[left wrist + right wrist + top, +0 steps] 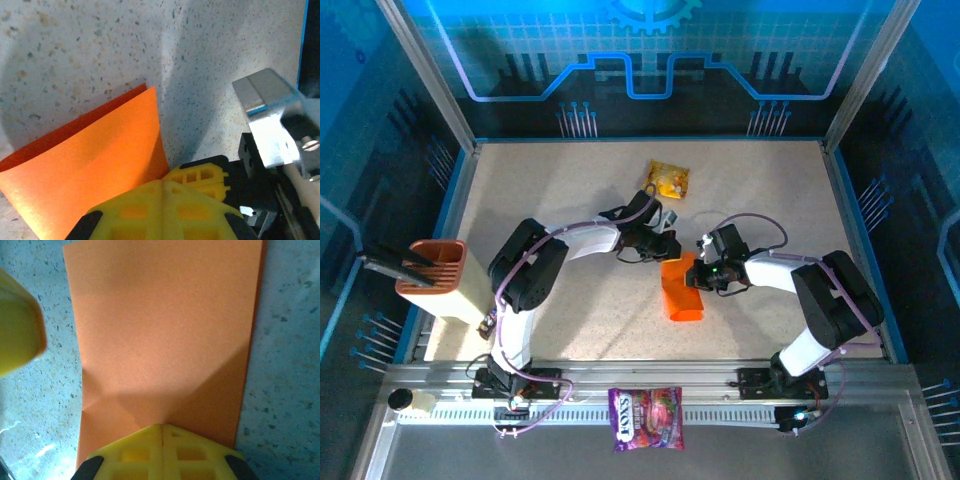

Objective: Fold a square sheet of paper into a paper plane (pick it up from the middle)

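Observation:
The square sheet of paper (682, 292) is plain bright orange and lies folded over on the speckled table, mid-table. My left gripper (666, 248) is shut, its tips at the sheet's far end. In the left wrist view its yellow fingertips (162, 182) meet at the edge of the sheet (95, 165), whose top layer curls up slightly. My right gripper (706, 272) is shut at the sheet's right side. Its closed tips (162, 426) rest on the sheet (165, 330), with faint creases spreading from them. I cannot tell whether either gripper pinches paper.
A glossy yellow snack packet (669, 180) lies at the back of the table. A purple printed bag (646, 418) sits on the front rail. An orange and beige holder (435, 275) stands at the left edge. The two grippers are close together (202, 177).

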You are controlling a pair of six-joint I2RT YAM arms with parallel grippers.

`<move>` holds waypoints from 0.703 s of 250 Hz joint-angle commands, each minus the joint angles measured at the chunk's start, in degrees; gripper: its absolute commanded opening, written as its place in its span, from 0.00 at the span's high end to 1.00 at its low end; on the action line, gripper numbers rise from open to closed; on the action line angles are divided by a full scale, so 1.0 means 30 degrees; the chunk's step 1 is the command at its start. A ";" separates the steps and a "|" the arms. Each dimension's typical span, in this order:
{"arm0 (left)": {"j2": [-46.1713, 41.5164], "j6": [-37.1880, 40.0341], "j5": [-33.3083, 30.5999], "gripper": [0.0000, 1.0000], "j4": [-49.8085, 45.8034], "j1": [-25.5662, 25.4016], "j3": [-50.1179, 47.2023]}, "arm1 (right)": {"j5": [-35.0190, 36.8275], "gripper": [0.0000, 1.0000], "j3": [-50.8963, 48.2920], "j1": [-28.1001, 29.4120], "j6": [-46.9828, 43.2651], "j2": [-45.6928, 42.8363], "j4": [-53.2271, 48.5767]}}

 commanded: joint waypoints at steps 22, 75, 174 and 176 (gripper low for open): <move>0.0851 0.0244 0.0440 1.00 0.0181 0.0661 -0.0707 | 0.1542 1.00 -0.0780 -0.0410 0.0041 0.0303 -0.2092; 0.2193 0.0613 -0.0259 1.00 -0.0257 0.1835 -0.0221 | 0.1489 1.00 -0.0909 -0.0395 0.0114 0.0257 -0.1953; 0.1944 -0.0082 -0.2524 1.00 -0.0855 0.3025 0.0332 | 0.1439 1.00 -0.1036 -0.0391 0.0171 0.0216 -0.1837; 0.1929 -0.0105 -0.2523 1.00 -0.0843 0.3023 0.0354 | 0.1451 1.00 -0.1031 -0.0394 0.0180 0.0214 -0.1845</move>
